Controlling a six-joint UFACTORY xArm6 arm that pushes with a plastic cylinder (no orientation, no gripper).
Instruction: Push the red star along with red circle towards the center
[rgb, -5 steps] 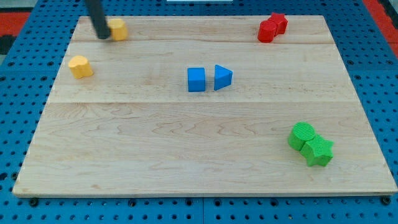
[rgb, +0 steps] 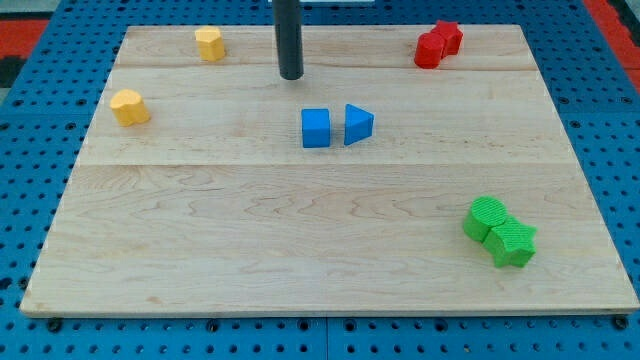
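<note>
The red circle (rgb: 429, 50) and the red star (rgb: 448, 36) sit touching each other near the board's top right corner, the star behind and to the right of the circle. My tip (rgb: 291, 75) rests on the board near the top middle, well to the left of the red pair and just above and left of the blue cube (rgb: 315, 128). The tip touches no block.
A blue triangle (rgb: 358, 124) sits just right of the blue cube at the center. Two yellow blocks lie at the top left (rgb: 209, 44) and left (rgb: 129, 106). A green circle (rgb: 486, 217) and green star (rgb: 513, 243) touch at the lower right.
My tip has moved right from the upper-left yellow block to the top middle. That yellow block now sits slightly further right and is fully visible.
</note>
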